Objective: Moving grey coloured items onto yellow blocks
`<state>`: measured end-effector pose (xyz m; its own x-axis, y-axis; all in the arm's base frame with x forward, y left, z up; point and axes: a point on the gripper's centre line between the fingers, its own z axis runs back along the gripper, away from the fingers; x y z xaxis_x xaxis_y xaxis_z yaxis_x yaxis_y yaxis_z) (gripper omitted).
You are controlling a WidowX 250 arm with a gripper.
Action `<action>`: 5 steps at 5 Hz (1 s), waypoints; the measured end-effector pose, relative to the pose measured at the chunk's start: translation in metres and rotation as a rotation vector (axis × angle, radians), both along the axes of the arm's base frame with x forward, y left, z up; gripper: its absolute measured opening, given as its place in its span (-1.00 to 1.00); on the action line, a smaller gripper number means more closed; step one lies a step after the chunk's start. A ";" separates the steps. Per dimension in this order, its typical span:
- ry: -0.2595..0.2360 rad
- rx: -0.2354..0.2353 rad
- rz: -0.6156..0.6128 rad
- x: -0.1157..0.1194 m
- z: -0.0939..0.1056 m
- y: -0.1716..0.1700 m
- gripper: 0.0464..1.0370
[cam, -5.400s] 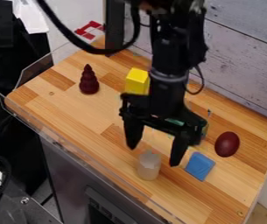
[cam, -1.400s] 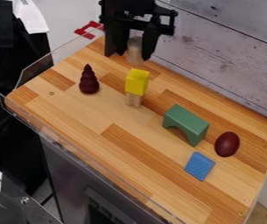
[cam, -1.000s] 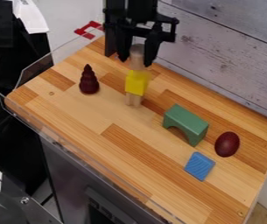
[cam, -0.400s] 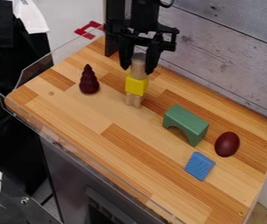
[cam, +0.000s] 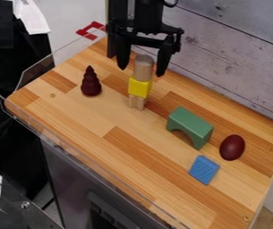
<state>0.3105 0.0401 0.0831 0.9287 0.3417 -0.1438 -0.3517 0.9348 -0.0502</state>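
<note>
Standing upright on the yellow block (cam: 139, 87), toward twelve o'clock on the counter (cam: 102, 120), the greyish cylinder (cam: 143, 67) seems centred so that the block and the short wooden pegs (cam: 137, 102) below can carry it. The hand (cam: 141, 71) is spread wide and grips nothing: one fingertip sits at nine o'clock of the cylinder, the other near four, both apparently clear, likely so lifting away won't topple the stack.

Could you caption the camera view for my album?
Open gripper around a grey cylinder stacked on a yellow block.
</note>
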 end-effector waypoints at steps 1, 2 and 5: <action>-0.066 0.014 0.017 -0.003 0.024 -0.001 0.93; -0.125 0.068 0.025 -0.028 0.059 -0.012 0.92; -0.071 0.071 -0.072 -0.080 0.048 -0.074 0.92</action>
<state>0.2305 -0.0341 0.1310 0.9582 0.2810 -0.0541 -0.2817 0.9595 -0.0053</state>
